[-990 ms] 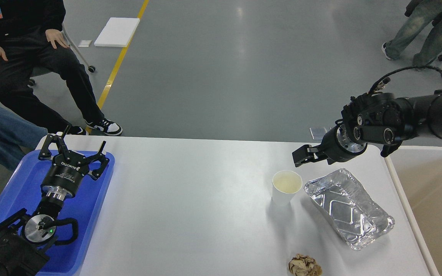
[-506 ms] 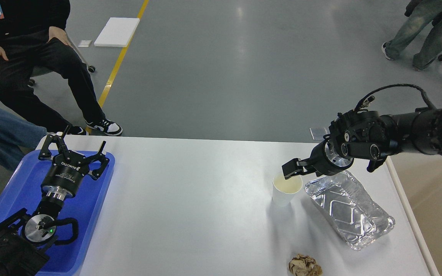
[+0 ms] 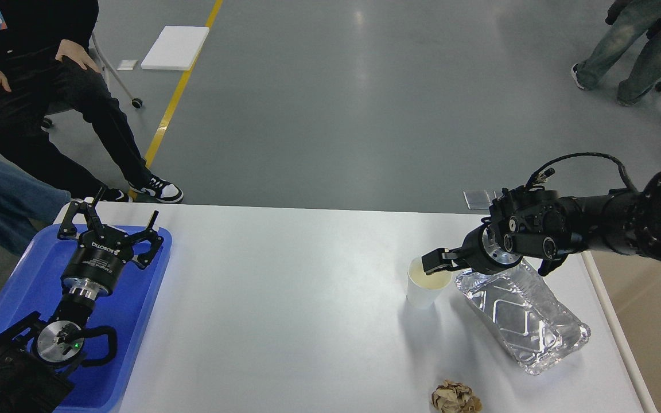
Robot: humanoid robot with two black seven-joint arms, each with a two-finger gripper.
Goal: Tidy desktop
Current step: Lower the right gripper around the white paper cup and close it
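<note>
The white desktop [image 3: 284, 310] holds a white paper cup [image 3: 424, 288], an empty foil tray [image 3: 523, 312] to its right and a crumpled brown paper ball [image 3: 455, 397] at the front edge. My right gripper [image 3: 435, 264] comes in from the right, low over the foil tray's far end, with its dark tip at the cup's far rim. Its fingers cannot be told apart. My left gripper [image 3: 111, 222] is open and empty above the blue tray [image 3: 32, 275] at the left.
A beige rimmed bin [image 3: 652, 321] stands beside the desktop's right edge. People sit beyond the far left corner and stand at the far right. A white board lies on the grey floor [image 3: 175, 47].
My right gripper has moved down and to the left, from above the foil tray's far end to the cup's rim. The left arm has not moved.
</note>
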